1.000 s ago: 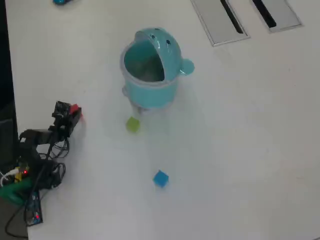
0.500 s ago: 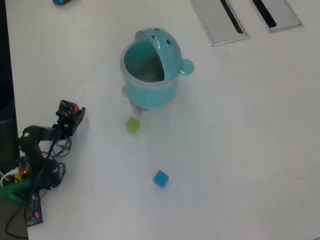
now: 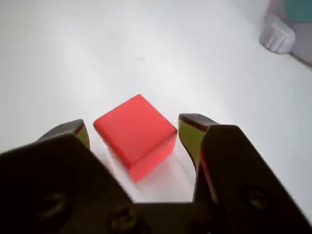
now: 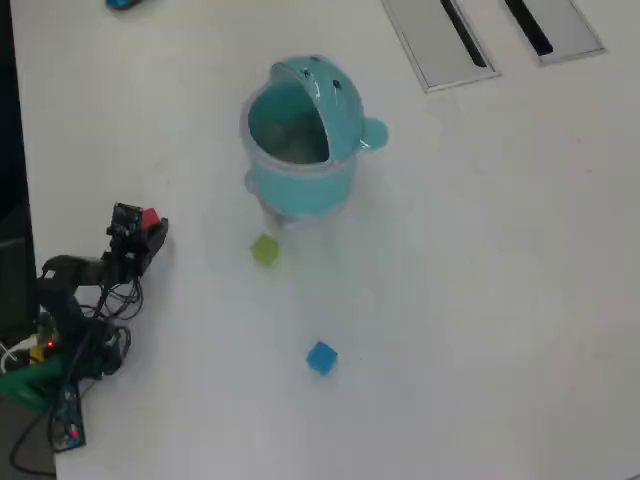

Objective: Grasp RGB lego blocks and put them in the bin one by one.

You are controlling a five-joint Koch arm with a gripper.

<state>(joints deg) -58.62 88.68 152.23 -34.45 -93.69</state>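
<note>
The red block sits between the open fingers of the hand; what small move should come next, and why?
Probably close the hand on the red block: it sits on the table between the two fingers with gaps on both sides, not yet gripped.

Overhead looks down at an angle; wrist close above red block (image 3: 135,134).

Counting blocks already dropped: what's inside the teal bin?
In the overhead view the bin stands open; the visible interior looks empty. Its lid hides the far part.
</note>
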